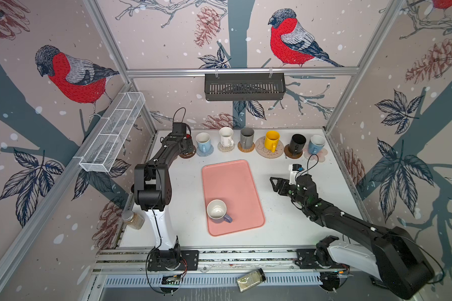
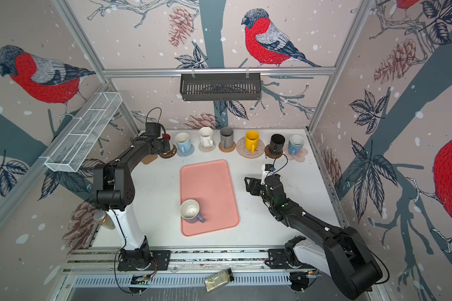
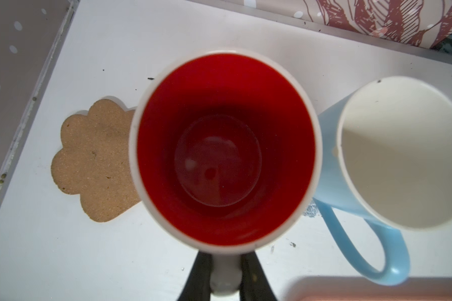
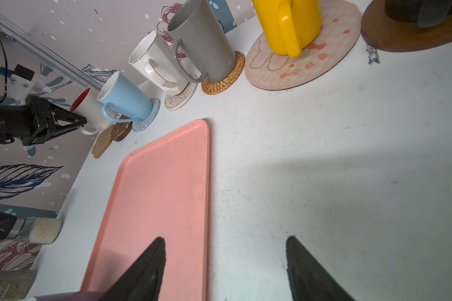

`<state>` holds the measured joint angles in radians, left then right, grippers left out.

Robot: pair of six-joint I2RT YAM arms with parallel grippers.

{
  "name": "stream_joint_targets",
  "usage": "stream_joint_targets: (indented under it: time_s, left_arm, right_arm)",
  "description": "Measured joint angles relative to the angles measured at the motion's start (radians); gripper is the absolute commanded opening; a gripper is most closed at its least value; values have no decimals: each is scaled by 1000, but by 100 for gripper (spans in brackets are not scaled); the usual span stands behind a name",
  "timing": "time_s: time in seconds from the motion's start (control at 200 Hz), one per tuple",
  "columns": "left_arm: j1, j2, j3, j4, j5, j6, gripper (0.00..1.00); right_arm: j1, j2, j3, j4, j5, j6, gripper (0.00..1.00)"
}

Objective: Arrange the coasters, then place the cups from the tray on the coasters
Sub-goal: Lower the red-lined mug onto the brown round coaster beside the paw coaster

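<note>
The left tool (image 3: 226,256) is clenched on the white handle of the white mug with red inside (image 3: 225,148), holding it upright over a dark brown disc coaster (image 2: 168,153); whether the base touches the disc cannot be told. Just beside that mug, on the side away from the light blue mug (image 3: 332,182), the tan paw-shaped coaster (image 3: 94,161) lies bare, close to the desk's (image 1: 285,224) side edge and the wall frame, with little room there. Beyond the light blue mug the row runs along the back edge: white mug (image 1: 226,136), grey mug (image 1: 246,138) on the rattan round (image 4: 223,78), yellow mug (image 1: 271,140) on the pink cartoon round (image 4: 303,60), black mug (image 1: 296,144), then blue mug (image 1: 316,144) on the pink flower coaster (image 1: 321,156). Red characters are printed on the cartoon round, but they cannot be read. The right tool (image 4: 225,239) is released and empty, both fingers over bare desk beside the salmon-pink tray (image 1: 235,182); open desk stretches from it to the row. The lavender mug (image 1: 218,211) stands alone on the tray, at the end away from the row. Two spice jars stand at the desk's left edge; the label on one is too blurred to read.
</note>
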<state>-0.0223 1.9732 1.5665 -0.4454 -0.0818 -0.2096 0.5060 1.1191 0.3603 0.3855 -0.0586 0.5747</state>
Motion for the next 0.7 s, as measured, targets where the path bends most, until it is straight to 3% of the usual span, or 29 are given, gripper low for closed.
stream_joint_targets:
  time_s: [0.7]
  left_arm:
    - [17, 67, 8, 83, 1, 7, 0]
  right_arm:
    - [-6, 19, 0, 2, 0, 0, 73]
